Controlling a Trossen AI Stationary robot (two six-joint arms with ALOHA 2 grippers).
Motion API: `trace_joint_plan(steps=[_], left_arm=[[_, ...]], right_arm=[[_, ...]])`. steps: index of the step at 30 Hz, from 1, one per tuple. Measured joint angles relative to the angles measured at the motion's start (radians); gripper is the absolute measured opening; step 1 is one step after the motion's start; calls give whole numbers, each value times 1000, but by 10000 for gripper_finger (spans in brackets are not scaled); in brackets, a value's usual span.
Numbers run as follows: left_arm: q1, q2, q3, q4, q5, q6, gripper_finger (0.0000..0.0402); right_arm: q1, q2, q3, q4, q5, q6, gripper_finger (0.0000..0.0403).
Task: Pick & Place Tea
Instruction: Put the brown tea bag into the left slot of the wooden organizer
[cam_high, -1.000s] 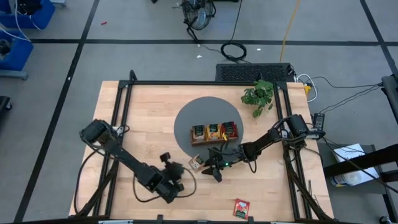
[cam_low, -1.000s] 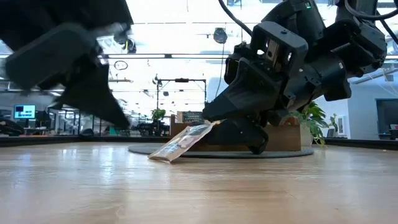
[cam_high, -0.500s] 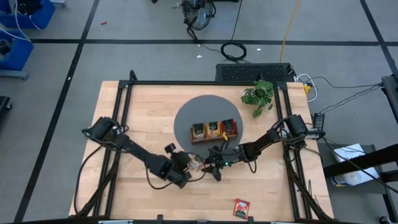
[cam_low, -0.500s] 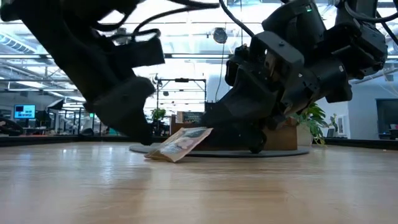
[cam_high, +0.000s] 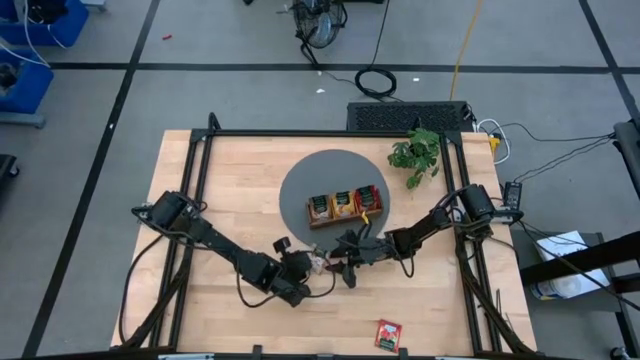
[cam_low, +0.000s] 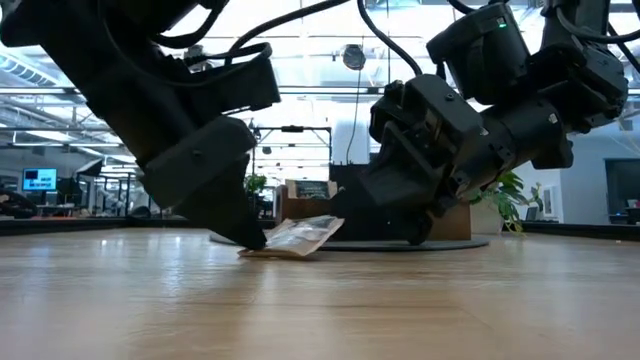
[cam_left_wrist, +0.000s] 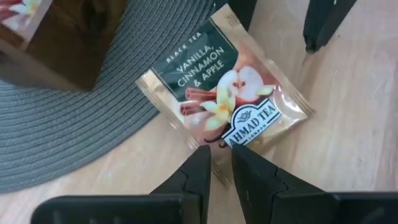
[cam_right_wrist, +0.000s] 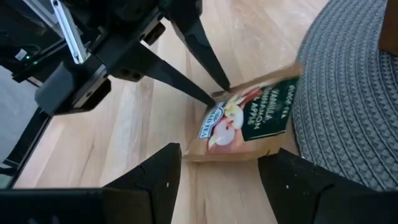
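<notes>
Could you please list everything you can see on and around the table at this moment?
Tan tea sachet: one, pale tan with dark green label, on the wood, one corner on the mat's edge, between the two grippers.
Red tea sachet: one, red, near the table's front edge.
Wooden tray: one, brown, three compartments holding sachets, on the mat.
Mat: one, grey, round, table centre.
Plant: one, green, back right of the table.
Table: one, pale wood, black frame.
Left gripper: dark, nearly closed, its tips at the tan sachet's edge.
Right gripper: dark, open, just beside the same sachet.
</notes>
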Motion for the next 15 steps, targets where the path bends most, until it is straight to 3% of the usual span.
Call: trace_joint_plan(steps=[10, 15], left_arm=[[-14, -9, 0, 8, -24, 6, 74], [-44, -31, 0, -4, -109, 5, 74]], right_arm=[[0, 0, 0, 11, 0, -9, 196], [0, 0, 0, 12, 0, -9, 196]])
